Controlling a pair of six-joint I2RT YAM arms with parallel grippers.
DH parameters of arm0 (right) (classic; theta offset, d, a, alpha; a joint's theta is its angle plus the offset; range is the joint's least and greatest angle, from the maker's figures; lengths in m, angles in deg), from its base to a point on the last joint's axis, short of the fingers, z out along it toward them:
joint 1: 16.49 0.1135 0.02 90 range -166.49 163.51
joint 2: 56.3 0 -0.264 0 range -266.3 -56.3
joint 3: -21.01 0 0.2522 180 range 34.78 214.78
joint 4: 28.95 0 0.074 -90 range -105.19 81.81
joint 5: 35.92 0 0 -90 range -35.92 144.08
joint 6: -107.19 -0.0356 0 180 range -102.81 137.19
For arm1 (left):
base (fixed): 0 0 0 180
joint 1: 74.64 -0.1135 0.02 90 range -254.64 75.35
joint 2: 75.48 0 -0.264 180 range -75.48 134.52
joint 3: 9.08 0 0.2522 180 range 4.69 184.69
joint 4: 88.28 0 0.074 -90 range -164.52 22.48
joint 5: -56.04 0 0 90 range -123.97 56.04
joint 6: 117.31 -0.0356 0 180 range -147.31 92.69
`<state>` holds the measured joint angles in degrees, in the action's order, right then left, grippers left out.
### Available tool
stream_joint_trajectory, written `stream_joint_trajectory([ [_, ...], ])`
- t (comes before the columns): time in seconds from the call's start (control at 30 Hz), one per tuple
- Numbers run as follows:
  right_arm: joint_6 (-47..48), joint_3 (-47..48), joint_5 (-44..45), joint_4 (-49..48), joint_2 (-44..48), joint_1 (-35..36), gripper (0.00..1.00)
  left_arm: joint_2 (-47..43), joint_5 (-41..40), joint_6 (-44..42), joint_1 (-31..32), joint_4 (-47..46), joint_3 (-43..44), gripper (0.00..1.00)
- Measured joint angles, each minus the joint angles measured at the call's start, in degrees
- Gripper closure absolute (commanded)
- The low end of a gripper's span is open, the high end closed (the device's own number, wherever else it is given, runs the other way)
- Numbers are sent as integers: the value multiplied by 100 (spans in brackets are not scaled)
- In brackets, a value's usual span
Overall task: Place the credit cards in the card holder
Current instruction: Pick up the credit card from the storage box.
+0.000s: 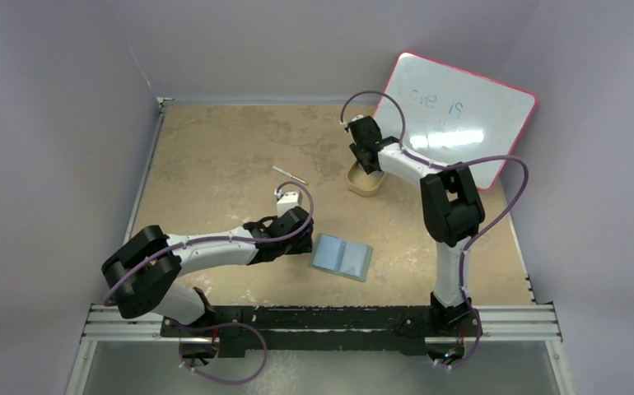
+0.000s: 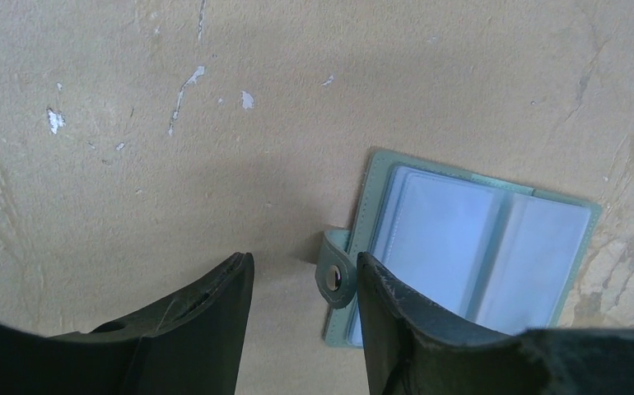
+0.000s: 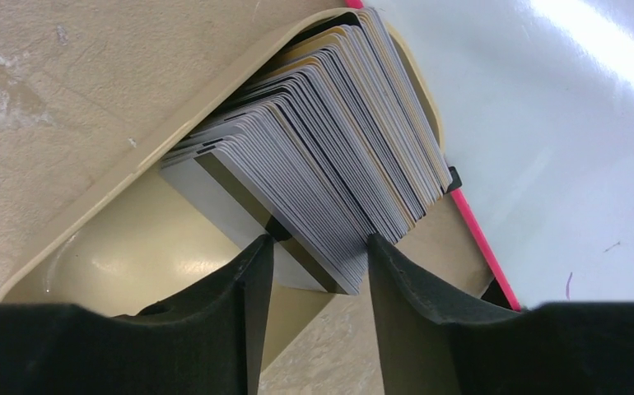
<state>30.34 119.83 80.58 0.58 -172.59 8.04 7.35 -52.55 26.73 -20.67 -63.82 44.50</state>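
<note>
Pick-up step: cards (image 3: 314, 164) stacked in far-right tray (image 3: 132, 263), straddled by right gripper (image 3: 318, 247), grip unclear; holder (image 2: 462, 247) laid open near centre beside left gripper (image 2: 304, 267), parted, empty; a single card must be isolated next.

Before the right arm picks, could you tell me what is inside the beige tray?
A leaning stack of credit cards sits in the tray; the tray floor beneath the stack is hidden.

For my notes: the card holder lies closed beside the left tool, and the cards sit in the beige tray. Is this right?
No: the card holder lies open, as the left wrist view shows. It is beside the left tool; the cards sit in the beige tray.
</note>
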Motion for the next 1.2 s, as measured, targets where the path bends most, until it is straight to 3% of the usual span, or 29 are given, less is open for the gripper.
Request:
stream_joint_trajectory([
  [0.2, -31, 111, 192, 94, -33, 33, 65, 0, -28, -20, 0, 114, 2, 85],
  [0.37, -46, 133, 260, 125, -33, 39, 69, -2, -74, -7, 0, 291, 2, 96],
  [1.2, -229, 313, 529, 424, 17, 57, 75, -699, -415, 249, -2, 927, -122, 93],
])
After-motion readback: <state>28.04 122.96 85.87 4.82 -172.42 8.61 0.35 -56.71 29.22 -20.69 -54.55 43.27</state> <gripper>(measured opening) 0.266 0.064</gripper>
